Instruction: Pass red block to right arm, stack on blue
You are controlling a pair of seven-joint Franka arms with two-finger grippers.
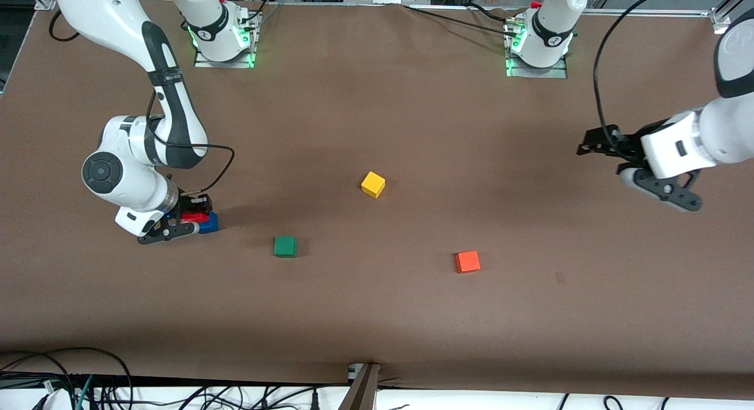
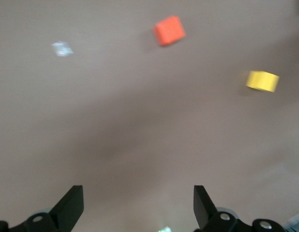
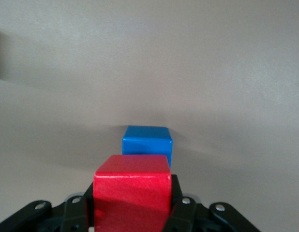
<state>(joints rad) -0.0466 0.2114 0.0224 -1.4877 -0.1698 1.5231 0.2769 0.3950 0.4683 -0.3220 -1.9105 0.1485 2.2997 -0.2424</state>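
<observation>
Brown surface, right arm's end: red block clamped in right claw, just short of blue, barely above it. Left claw spread, empty, moving aloft.

The right gripper, clamped on the red block, crowds the blue cube. Bare table separates the green cube, yellow cube and orange cube, which stand well apart. The left gripper hangs with its jaws apart over bare table.
</observation>
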